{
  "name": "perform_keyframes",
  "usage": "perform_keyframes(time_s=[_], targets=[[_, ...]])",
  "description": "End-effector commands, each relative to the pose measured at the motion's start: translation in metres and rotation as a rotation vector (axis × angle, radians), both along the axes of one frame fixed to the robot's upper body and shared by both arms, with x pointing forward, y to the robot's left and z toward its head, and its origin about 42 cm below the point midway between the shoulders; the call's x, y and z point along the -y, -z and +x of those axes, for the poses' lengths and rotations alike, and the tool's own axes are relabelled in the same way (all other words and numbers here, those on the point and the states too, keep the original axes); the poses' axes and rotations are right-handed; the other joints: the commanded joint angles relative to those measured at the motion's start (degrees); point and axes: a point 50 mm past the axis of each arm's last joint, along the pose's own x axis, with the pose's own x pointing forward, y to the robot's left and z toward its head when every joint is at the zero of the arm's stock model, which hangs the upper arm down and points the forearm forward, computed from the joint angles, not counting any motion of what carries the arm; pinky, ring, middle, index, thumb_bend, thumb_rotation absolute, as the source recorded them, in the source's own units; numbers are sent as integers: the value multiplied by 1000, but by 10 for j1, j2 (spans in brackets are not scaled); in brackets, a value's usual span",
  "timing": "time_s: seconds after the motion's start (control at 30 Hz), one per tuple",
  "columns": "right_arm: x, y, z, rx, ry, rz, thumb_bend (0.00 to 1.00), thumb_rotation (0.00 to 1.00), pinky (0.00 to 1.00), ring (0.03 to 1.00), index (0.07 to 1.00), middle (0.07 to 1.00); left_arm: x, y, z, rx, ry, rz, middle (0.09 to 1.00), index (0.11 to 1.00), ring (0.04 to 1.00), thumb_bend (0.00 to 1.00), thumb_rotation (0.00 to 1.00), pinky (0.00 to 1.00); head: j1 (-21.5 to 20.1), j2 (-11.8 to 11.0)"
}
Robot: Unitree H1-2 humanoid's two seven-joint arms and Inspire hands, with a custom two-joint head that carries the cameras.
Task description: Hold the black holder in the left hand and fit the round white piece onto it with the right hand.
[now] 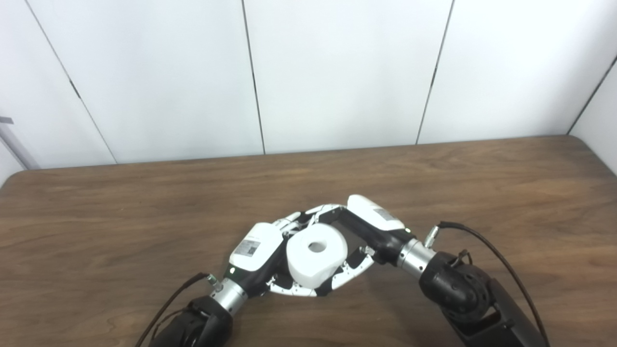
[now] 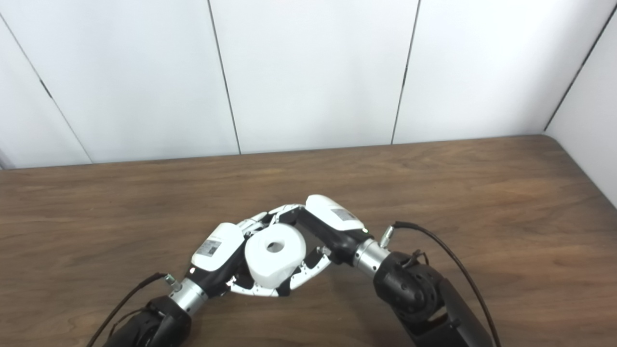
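Hands [image 1: 255, 250] [image 1: 373, 221] clasp round white piece [image 1: 315, 260].

bare wooden table [image 1: 144, 217] all round, wall panels [image 1: 337, 72] blocking beyond its far edge

- It looks like a bare lab or test cell, not a home.
- Beyond the fingers [image 1: 332, 210] stand plain white wall panels [image 1: 337, 72] split by thin dark seams.
- Under the fingers lies a brown wood-grain table [image 1: 482, 183] with rounded corners.
- Black cables [image 1: 487, 248] run along both arms.
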Motion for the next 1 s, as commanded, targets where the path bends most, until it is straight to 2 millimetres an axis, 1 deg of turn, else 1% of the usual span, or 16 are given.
perform_keyframes(time_s=[0.0,0.2,0.43,0.57,0.8,0.97], targets=[[6,-7,10,27,27,-23,520,127,708,828,482,789,-8,56,-36,-215,0,169,859,480,936,524,60,868,-1,2],[11,-7,14,11,40,-22,521,128,708,824,482,789,-7,55,-37,-212,-4,171,855,480,934,524,60,862,-1,3],[11,-6,14,6,29,-26,522,129,698,821,482,785,-7,53,-37,-205,-2,166,854,480,932,524,60,858,0,7],[8,-4,11,8,21,-42,521,130,698,819,482,783,-6,53,-37,-210,-2,174,857,480,934,524,60,863,2,9],[-1,6,10,-14,4,-69,520,131,714,828,482,786,-5,53,-37,-217,-3,174,859,480,935,524,60,869,2,9],[-7,14,11,-21,-6,-89,521,130,704,821,482,782,-5,51,-38,-209,-2,177,859,479,932,524,61,863,5,13]])
